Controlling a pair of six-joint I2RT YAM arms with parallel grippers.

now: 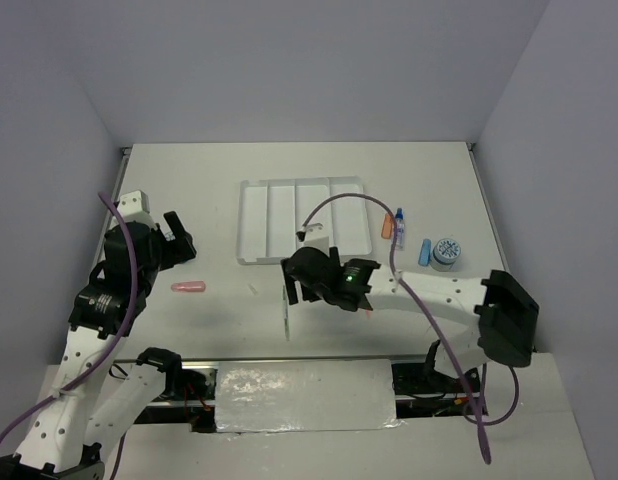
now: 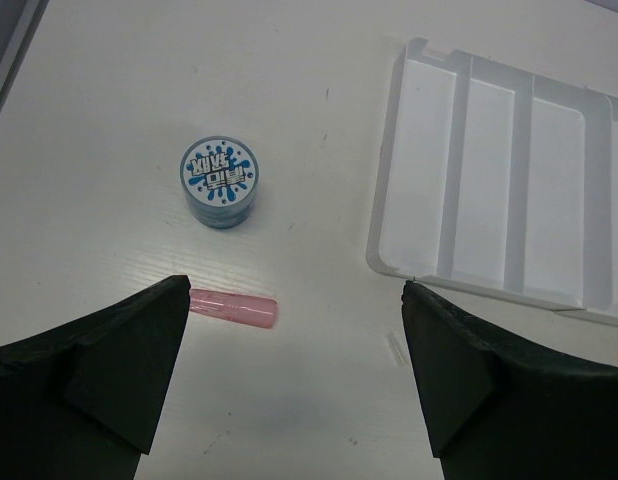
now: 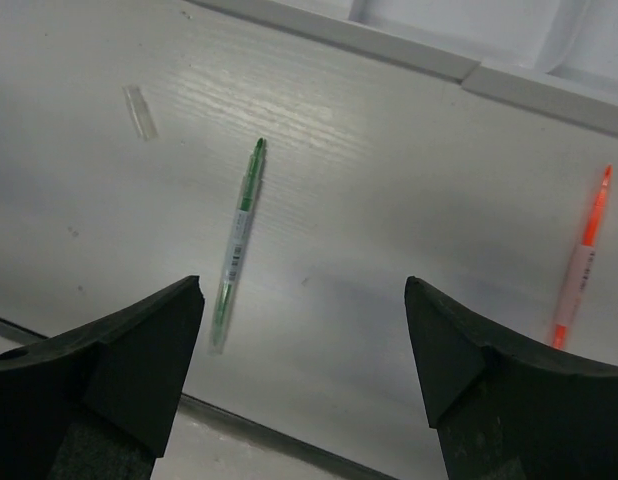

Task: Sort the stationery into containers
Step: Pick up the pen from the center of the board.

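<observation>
The white tray (image 1: pixel 302 218) lies at the table's middle with its four long compartments empty; it also shows in the left wrist view (image 2: pixel 509 190). My left gripper (image 2: pixel 294 290) is open and empty above a pink capsule (image 2: pixel 234 307), with a blue-white roll (image 2: pixel 220 180) beyond it. My right gripper (image 3: pixel 304 285) is open and empty above the table, between a thin green pen (image 3: pixel 239 235) on its left and an orange pen (image 3: pixel 579 265) on its right. In the top view the left gripper (image 1: pixel 184 240) is left of the tray and the right gripper (image 1: pixel 292 285) is just in front of it.
Right of the tray lie an orange capsule (image 1: pixel 387 228), a small blue-capped bottle (image 1: pixel 399 228), a blue capsule (image 1: pixel 425 253) and a second roll (image 1: pixel 447 252). A small clear scrap (image 2: pixel 394 347) lies near the tray's front corner. The table's near edge is close under the right gripper.
</observation>
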